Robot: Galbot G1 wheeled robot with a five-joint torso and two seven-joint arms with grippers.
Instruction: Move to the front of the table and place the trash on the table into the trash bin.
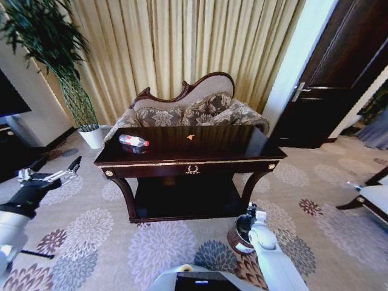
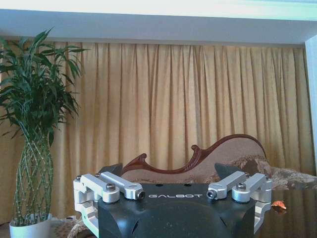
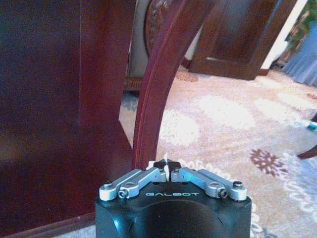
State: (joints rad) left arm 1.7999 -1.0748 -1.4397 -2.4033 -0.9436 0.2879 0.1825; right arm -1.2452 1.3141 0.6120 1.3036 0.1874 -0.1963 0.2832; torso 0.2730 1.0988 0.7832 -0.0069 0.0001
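The left gripper (image 1: 71,166) hangs out past the counter's left end, well above top height, its fingers (image 2: 111,171) spread wide and holding nothing. Ahead of those fingers and to their right, on the dark counter (image 1: 200,162), a clear bottle (image 1: 133,140) with a red label lies on its side near the left end. Further right, toward the back edge, sits a small orange scrap (image 1: 190,137). Below the counter's front right leg, the right gripper (image 1: 253,213) is low over the round brown bin (image 1: 237,238), fingers (image 3: 161,164) pinched together on a small white scrap (image 3: 167,159).
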